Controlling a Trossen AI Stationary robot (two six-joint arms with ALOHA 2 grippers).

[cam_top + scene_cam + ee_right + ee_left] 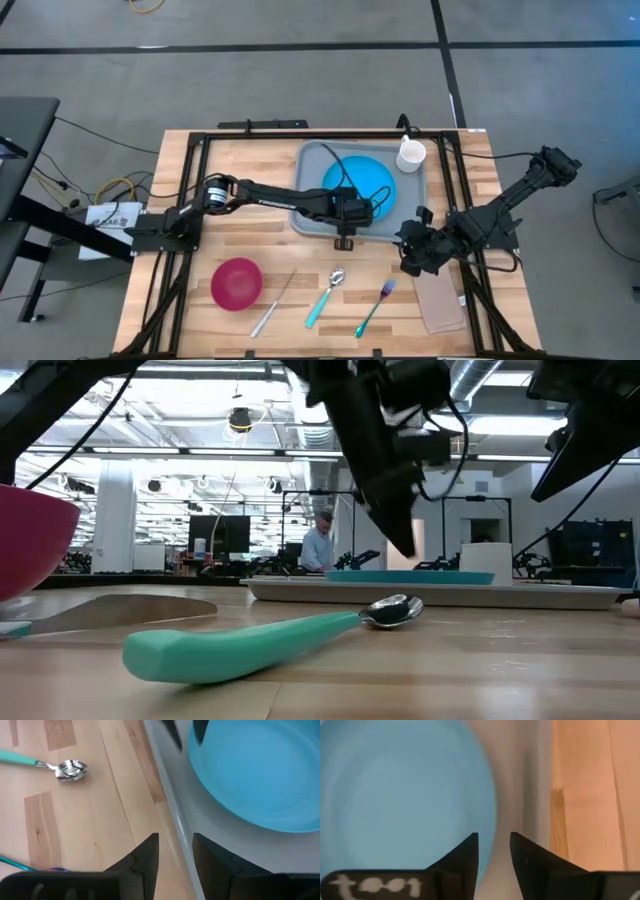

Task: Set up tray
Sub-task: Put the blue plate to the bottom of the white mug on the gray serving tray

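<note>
We see the left arm stretched long across the wooden table (pixel 240 215), reaching from its base at the left side to the near edge of the grey-blue tray (pixel 312 215), which sits toward the far middle of the table. The left gripper (pixel 345 236) points down at the tray's near rim, just beside the blue plate (pixel 358 178) that lies inside the tray; through its wrist camera we look past two dark fingers (pixel 465 857) standing a little apart with nothing between them, over the plate's edge and the pale tray rim. A white cup (pixel 410 155) stands in the tray's far right corner. The right arm comes in folded from the right side, its gripper (pixel 412 258) hanging low near the tray's near right corner, fingers parted and empty, looking at the tray edge and a spoon bowl. On the near half of the table we spot a pink bowl (pixel 236 283), a knife (pixel 272 304), a teal-handled spoon (pixel 326 296), a teal-handled fork (pixel 375 307) and a tan napkin (pixel 440 300).
</note>
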